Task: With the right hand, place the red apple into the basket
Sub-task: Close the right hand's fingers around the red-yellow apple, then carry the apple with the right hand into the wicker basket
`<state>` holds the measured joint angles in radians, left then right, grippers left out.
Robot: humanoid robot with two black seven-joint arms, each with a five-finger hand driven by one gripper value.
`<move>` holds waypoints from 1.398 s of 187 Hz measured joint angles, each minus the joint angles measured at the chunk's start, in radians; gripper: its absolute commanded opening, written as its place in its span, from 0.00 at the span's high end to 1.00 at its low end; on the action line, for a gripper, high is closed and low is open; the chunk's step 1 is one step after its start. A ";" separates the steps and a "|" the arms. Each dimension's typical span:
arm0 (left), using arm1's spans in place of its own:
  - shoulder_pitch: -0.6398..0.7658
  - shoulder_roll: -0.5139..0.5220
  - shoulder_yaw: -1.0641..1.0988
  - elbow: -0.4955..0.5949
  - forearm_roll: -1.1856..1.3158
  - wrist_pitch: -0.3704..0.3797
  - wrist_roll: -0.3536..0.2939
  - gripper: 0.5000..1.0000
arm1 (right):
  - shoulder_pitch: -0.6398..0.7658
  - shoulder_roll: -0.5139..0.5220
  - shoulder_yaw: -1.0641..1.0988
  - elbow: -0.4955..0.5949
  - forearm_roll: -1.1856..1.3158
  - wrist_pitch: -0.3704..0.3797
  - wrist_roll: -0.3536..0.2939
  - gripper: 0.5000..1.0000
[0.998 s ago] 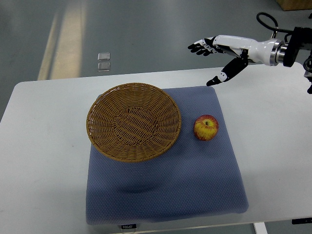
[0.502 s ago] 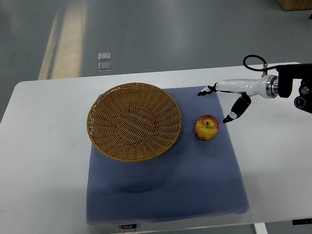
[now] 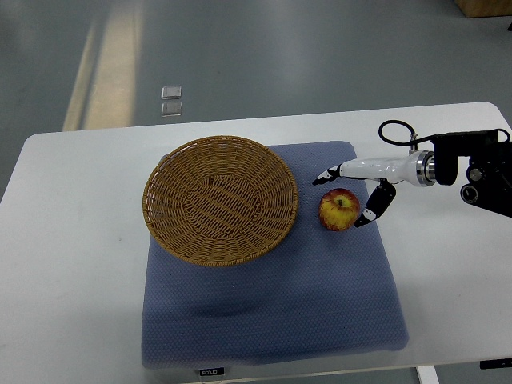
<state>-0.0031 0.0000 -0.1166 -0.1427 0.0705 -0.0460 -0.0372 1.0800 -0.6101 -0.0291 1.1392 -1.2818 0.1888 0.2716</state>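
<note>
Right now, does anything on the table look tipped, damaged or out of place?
Nothing stands out. The round woven wicker basket sits level on the blue cloth mat, the red-yellow apple sits beside it, and the right hand brackets the apple, open.

Right white-and-black robot hand (image 3: pixel 350 190) dropped from high over far edge of white surface (image 3: pixel 72 264), moved left and nearer, now low over blue mat (image 3: pixel 272 320). Fingers (image 3: pixel 326 174) spread past far side of red-yellow round apple (image 3: pixel 338 210), thumb (image 3: pixel 374 206) just right of it. Hand now brackets apple; contact cannot be told.
</note>
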 measured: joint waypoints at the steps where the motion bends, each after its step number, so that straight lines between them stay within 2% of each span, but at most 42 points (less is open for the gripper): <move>1: 0.000 0.000 0.000 0.000 0.000 0.000 0.000 0.00 | -0.001 0.001 0.000 0.000 0.000 0.000 0.000 0.16; 47: 0.000 0.000 0.000 0.000 0.000 0.000 0.000 0.00 | -0.015 0.022 0.000 -0.014 -0.020 0.000 0.000 0.19; 72: 0.000 0.000 0.000 0.000 0.000 0.000 0.000 0.00 | -0.015 0.022 0.000 -0.017 -0.022 -0.001 0.000 0.33; 106: 0.000 0.000 0.000 0.000 0.000 0.000 0.000 0.00 | -0.015 0.023 0.000 -0.018 -0.023 -0.012 -0.001 0.35; 107: 0.000 0.000 0.000 0.000 0.000 0.000 0.000 0.00 | -0.015 0.023 0.000 -0.018 -0.023 -0.012 -0.001 0.39; 123: 0.000 0.000 0.000 0.000 0.000 0.000 0.000 0.00 | -0.015 0.023 0.000 -0.018 -0.024 -0.012 -0.001 0.41; 139: 0.000 0.000 0.000 0.000 0.000 0.000 0.000 0.00 | -0.015 0.025 0.000 -0.018 -0.024 -0.013 -0.001 0.49; 144: 0.000 0.000 0.000 0.000 0.000 0.000 0.000 0.00 | -0.015 0.027 0.000 -0.018 -0.024 -0.013 -0.001 0.55; 154: 0.000 0.000 0.000 0.000 0.000 0.000 0.000 0.00 | -0.015 0.032 0.000 -0.018 -0.024 -0.013 0.000 0.61; 218: 0.000 0.000 0.000 0.000 0.000 0.000 0.000 0.00 | 0.014 0.038 0.005 -0.020 -0.022 -0.007 -0.002 0.60; 262: 0.000 0.000 0.000 0.000 0.000 0.000 0.000 0.00 | 0.082 0.025 0.009 -0.049 -0.022 0.000 -0.003 0.58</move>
<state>-0.0031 0.0000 -0.1166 -0.1427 0.0706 -0.0460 -0.0367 1.1617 -0.5852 -0.0199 1.0901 -1.3036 0.1890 0.2686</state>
